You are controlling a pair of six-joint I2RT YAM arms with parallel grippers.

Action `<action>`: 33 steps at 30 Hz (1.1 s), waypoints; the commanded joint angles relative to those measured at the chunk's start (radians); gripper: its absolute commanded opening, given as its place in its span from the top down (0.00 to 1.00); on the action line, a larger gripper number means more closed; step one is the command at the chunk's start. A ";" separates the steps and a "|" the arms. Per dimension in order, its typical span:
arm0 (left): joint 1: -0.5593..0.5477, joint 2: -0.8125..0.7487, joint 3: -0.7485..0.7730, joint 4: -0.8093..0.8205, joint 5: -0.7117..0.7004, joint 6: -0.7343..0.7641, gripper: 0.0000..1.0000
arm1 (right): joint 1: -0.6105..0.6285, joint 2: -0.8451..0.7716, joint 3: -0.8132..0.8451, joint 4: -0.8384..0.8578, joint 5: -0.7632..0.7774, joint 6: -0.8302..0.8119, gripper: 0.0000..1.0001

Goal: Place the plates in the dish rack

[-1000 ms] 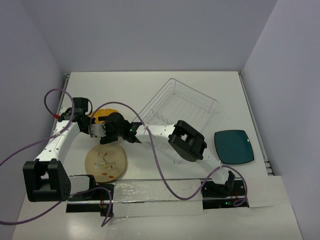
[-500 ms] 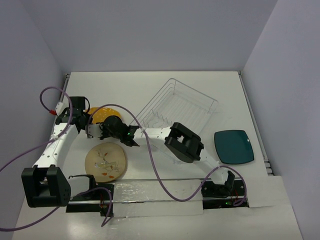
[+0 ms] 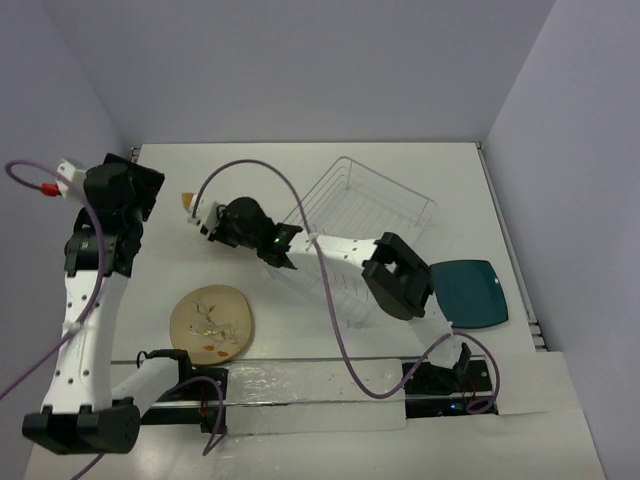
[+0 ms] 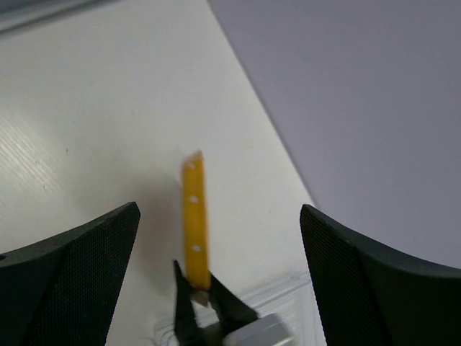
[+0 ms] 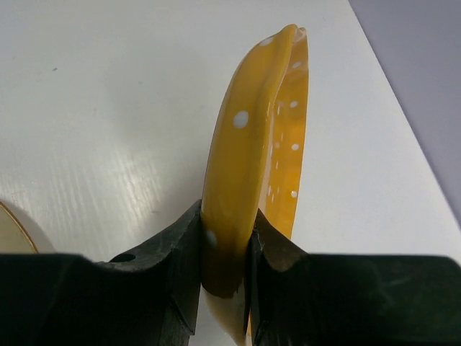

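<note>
My right gripper is shut on the rim of the orange-yellow dotted plate, which it holds on edge above the table left of the dish rack. In the top view only a sliver of that plate shows beyond the right gripper. My left gripper is wide open and holds nothing. It hangs high at the far left and looks down on the plate, seen edge-on. The beige patterned plate lies flat near the front. The teal plate lies flat on the right, partly behind my right arm.
The right arm stretches across the front of the rack, its purple cable looping over it. The left arm stands along the left wall. A pale strip runs along the near table edge.
My left gripper opened, let go of the orange-yellow plate and rose away to the far left. My right gripper closed on the plate's rim and lifted it on edge, farther back.
</note>
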 commanded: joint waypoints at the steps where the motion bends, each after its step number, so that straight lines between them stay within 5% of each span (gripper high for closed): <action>1: -0.005 -0.093 0.012 -0.007 -0.106 0.034 0.01 | -0.098 -0.292 -0.027 0.116 0.019 0.253 1.00; 8: -0.005 -0.145 -0.105 0.071 -0.133 0.032 0.01 | -0.256 -0.646 -0.292 0.154 -0.102 0.728 1.00; 19: -0.003 0.011 -0.144 0.120 -0.098 -0.027 0.01 | -0.315 -1.028 -0.583 -0.057 0.137 1.238 1.00; 24: -0.004 0.047 -0.196 0.201 -0.048 -0.028 0.01 | -0.310 -1.100 -0.707 -0.091 0.262 1.467 1.00; 33: -0.003 0.140 -0.148 0.136 -0.040 -0.038 0.01 | -0.304 -1.026 -0.688 -0.164 0.354 1.579 1.00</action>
